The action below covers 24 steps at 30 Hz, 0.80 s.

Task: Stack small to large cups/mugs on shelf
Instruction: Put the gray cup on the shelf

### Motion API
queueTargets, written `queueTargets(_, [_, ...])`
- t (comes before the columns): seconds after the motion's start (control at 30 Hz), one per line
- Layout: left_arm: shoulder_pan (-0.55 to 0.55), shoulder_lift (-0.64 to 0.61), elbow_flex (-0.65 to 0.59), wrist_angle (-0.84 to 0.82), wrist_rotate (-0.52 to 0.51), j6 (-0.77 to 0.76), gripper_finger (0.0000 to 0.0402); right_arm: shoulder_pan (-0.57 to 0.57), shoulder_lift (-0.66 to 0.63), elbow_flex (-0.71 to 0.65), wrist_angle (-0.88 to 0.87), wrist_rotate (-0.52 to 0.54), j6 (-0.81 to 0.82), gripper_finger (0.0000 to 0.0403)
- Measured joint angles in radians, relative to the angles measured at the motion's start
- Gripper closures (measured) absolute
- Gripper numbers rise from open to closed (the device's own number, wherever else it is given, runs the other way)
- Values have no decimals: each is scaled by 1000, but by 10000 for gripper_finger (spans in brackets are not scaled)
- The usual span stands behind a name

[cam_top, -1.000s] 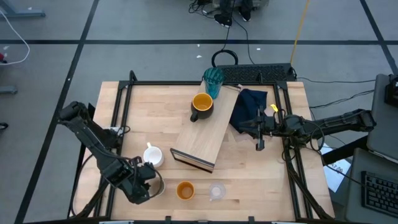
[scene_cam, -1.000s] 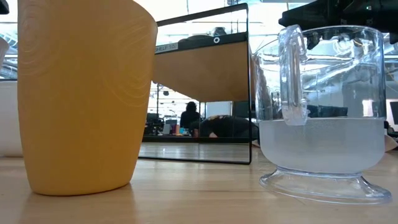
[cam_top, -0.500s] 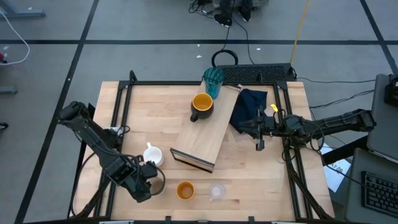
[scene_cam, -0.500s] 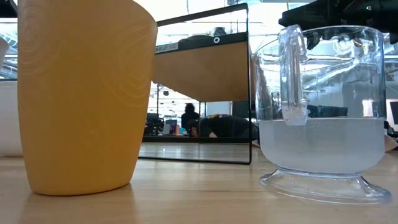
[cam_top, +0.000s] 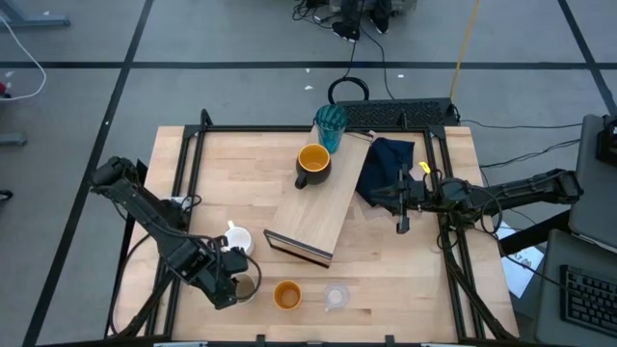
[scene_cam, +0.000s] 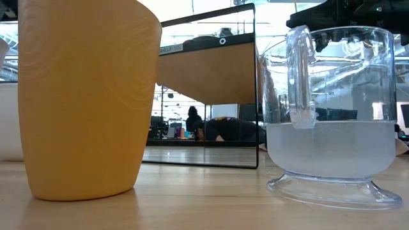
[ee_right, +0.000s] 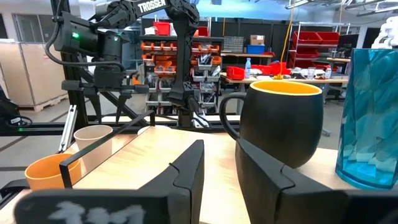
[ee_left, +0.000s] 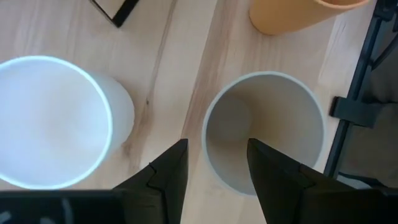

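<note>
Left gripper parted, seemingly straddling rim; right gripper idle.

Two dark, jointed, cable-draped arms

Light-wood worktop inside a black frame. Lying slantwise across its middle, the shelf, dark end edge toward the near side. On the shelf's far end, dark mug, yellow inside. Just beyond the mug, also on the shelf, teal tumbler. Right of the shelf, navy cloth. Near the front left, white mug, with beige cup just in front of it. Along the front edge, orange cup and clear glass side by side, apart.
</note>
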Motion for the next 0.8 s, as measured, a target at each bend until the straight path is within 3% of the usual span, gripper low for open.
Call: queueTargets(0.8, [16,0,0,13,-45,82,238,0,0,0,-5,0,0,319])
